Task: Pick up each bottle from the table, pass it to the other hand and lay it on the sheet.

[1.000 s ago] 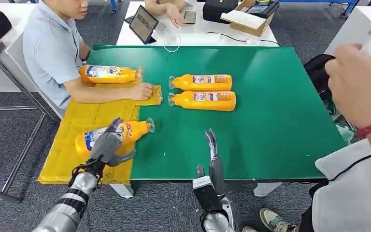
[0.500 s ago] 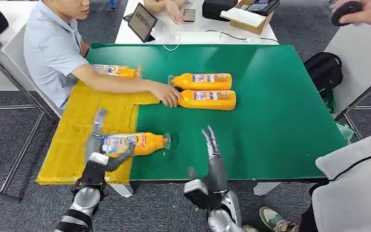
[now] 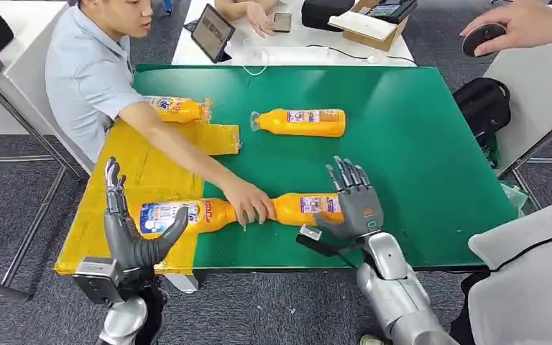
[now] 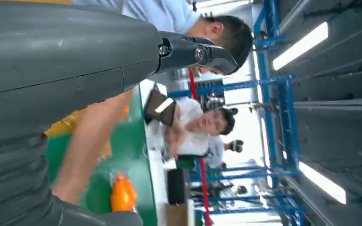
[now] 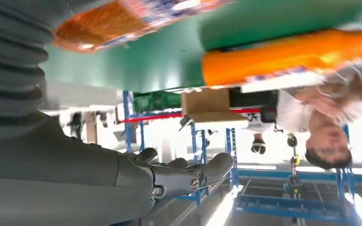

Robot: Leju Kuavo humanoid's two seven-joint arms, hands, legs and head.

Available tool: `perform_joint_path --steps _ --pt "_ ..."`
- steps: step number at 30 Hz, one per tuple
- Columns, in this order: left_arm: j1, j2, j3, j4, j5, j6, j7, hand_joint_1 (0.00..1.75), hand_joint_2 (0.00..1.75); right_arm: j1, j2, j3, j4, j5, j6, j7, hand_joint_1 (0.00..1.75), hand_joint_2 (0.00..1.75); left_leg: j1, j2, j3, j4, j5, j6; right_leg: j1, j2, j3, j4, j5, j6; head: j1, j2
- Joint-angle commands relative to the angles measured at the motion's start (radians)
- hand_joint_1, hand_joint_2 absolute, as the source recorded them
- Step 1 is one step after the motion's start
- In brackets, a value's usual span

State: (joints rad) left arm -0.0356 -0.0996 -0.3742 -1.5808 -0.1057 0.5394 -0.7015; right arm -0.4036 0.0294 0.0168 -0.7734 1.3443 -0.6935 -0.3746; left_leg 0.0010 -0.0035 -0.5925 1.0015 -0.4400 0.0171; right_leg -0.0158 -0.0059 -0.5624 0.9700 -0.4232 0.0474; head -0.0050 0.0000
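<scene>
Both robot hands stand raised near the lower edge of the head view, and neither holds anything. The left hand rises at lower left with fingers straight up and thumb spread. It stands in front of the labelled bottle, which lies with its body on the yellow sheet and its neck out over the green counter. That looks like a laid-down bottle the hand has let go of.

The right hand is at lower centre, fingers fanned wide and palm turned toward a second bottle lying on the green just behind it. I cannot tell whether the two touch. A person's hand rests at that bottle's neck, between the two bottles, seemingly setting it within the robot's reach for the next pickup.

A third bottle lies alone at upper centre of the counter, waiting. A fourth lies at the upper left, partly behind the person's arm, at the sheet's far end.
</scene>
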Motion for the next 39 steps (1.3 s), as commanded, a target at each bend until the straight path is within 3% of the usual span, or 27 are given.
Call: perform_joint_path --steps 1,5,8,13,19,23,25,26,27,29,30,31,32,36,37,39 --pt "0.008 -0.011 0.002 0.010 -0.005 -0.007 0.005 0.00 1.75 -0.119 -0.005 -0.020 0.280 0.031 -0.005 0.051 0.00 1.75 0.001 0.002 0.003 0.000 -0.001 -0.001 0.001 0.002 0.002 0.000 -0.001 -0.002 0.000 0.000" --pt "0.014 -0.010 0.010 0.025 -0.005 -0.008 0.026 0.00 1.75 -0.135 -0.006 0.022 0.380 0.017 0.032 0.112 0.00 1.75 0.001 0.001 0.003 -0.001 0.000 -0.001 0.002 0.001 0.003 -0.001 0.000 -0.002 0.000 0.000" --pt "0.013 -0.008 0.011 0.030 -0.022 0.002 0.046 0.00 1.75 -0.130 -0.008 0.020 0.394 -0.069 0.156 0.100 0.00 1.75 0.001 0.001 0.002 -0.001 0.000 -0.001 0.001 0.001 0.002 0.000 0.000 -0.001 0.000 0.000" --pt "0.009 -0.001 -0.004 0.021 -0.048 0.004 0.047 0.00 1.75 -0.132 -0.016 0.042 0.398 -0.078 0.185 0.119 0.00 1.75 0.001 0.001 0.002 -0.001 -0.001 -0.001 0.001 0.001 0.002 0.000 -0.001 -0.002 0.000 0.000" --pt "0.004 0.006 -0.034 0.001 -0.052 -0.009 0.067 0.00 1.75 -0.185 -0.041 0.107 0.425 -0.067 0.221 0.246 0.00 1.75 0.001 0.000 0.003 0.000 0.000 -0.001 0.001 0.000 0.001 0.000 0.000 -0.001 0.000 0.000" --pt "-0.005 0.010 -0.047 0.006 -0.046 -0.032 0.075 0.00 1.75 -0.212 -0.046 0.097 0.435 -0.100 0.287 0.237 0.00 1.75 0.001 -0.001 0.004 0.000 0.001 -0.001 0.001 -0.001 0.003 0.000 0.000 -0.002 0.000 0.000" --pt "-0.011 0.013 -0.053 0.009 -0.045 -0.039 0.075 0.00 1.75 -0.222 -0.047 0.093 0.447 -0.119 0.332 0.231 1.64 1.75 0.000 -0.001 0.005 0.000 0.001 0.001 0.000 -0.001 0.004 0.000 0.000 -0.001 0.000 0.000" --pt "-0.021 0.016 -0.060 0.014 -0.042 -0.050 0.076 0.00 1.75 -0.231 -0.044 0.066 0.462 -0.166 0.396 0.218 1.75 1.75 0.001 -0.001 0.004 0.000 0.002 0.001 0.001 -0.002 0.004 0.000 0.001 -0.001 0.000 0.000" --pt "-0.021 0.016 -0.060 0.014 -0.042 -0.050 0.076 0.00 1.75 -0.231 -0.044 0.066 0.462 -0.166 0.396 0.218 1.75 1.75 0.001 0.000 0.004 0.000 0.002 0.001 0.001 -0.001 0.004 0.000 0.001 -0.001 0.000 0.000" --pt "-0.040 0.017 -0.069 0.033 -0.024 -0.074 0.081 0.00 1.75 -0.245 -0.054 0.069 0.484 -0.201 0.544 0.228 1.75 1.75 0.000 0.000 0.005 0.000 0.002 0.001 0.000 -0.001 0.004 0.000 0.001 0.000 0.000 0.000" --pt "-0.044 0.015 -0.069 0.038 -0.024 -0.074 0.081 0.00 1.75 -0.243 -0.058 0.070 0.481 -0.204 0.545 0.226 1.75 1.75 0.000 0.000 0.005 0.000 0.002 0.001 0.000 -0.001 0.004 0.000 0.001 -0.001 0.000 0.000" --pt "-0.055 0.019 -0.078 0.051 -0.016 -0.089 0.078 0.00 1.75 -0.248 -0.052 0.004 0.501 -0.301 0.688 0.193 1.75 1.75 0.000 0.000 0.005 0.000 0.002 0.001 0.000 -0.001 0.005 -0.001 0.001 0.000 0.000 0.000" --pt "-0.062 0.017 -0.082 0.063 -0.011 -0.093 0.078 0.00 1.75 -0.241 -0.060 0.007 0.497 -0.314 0.720 0.195 1.75 1.75 0.000 -0.002 0.007 -0.001 0.002 0.001 0.000 -0.002 0.006 -0.001 0.001 0.000 0.000 0.000" --pt "-0.069 0.015 -0.091 0.079 -0.009 -0.101 0.073 0.00 1.75 -0.234 -0.071 0.052 0.494 -0.301 0.731 0.169 1.75 1.75 0.001 -0.002 0.012 -0.002 0.003 0.001 0.001 -0.004 0.007 -0.003 0.001 -0.001 0.000 0.000" --pt "-0.065 0.017 -0.094 0.075 -0.004 -0.110 0.074 0.00 1.75 -0.221 -0.070 0.041 0.477 -0.333 0.737 0.092 1.75 1.75 0.001 -0.001 0.014 -0.002 0.001 0.001 0.001 -0.003 0.004 -0.004 0.001 -0.001 0.000 0.000" --pt "-0.063 0.017 -0.095 0.073 -0.002 -0.116 0.073 0.00 1.75 -0.215 -0.072 0.050 0.479 -0.337 0.738 0.062 1.75 1.75 0.001 0.000 0.015 -0.002 0.000 0.000 0.001 -0.002 0.004 -0.004 0.001 -0.001 0.000 0.000"
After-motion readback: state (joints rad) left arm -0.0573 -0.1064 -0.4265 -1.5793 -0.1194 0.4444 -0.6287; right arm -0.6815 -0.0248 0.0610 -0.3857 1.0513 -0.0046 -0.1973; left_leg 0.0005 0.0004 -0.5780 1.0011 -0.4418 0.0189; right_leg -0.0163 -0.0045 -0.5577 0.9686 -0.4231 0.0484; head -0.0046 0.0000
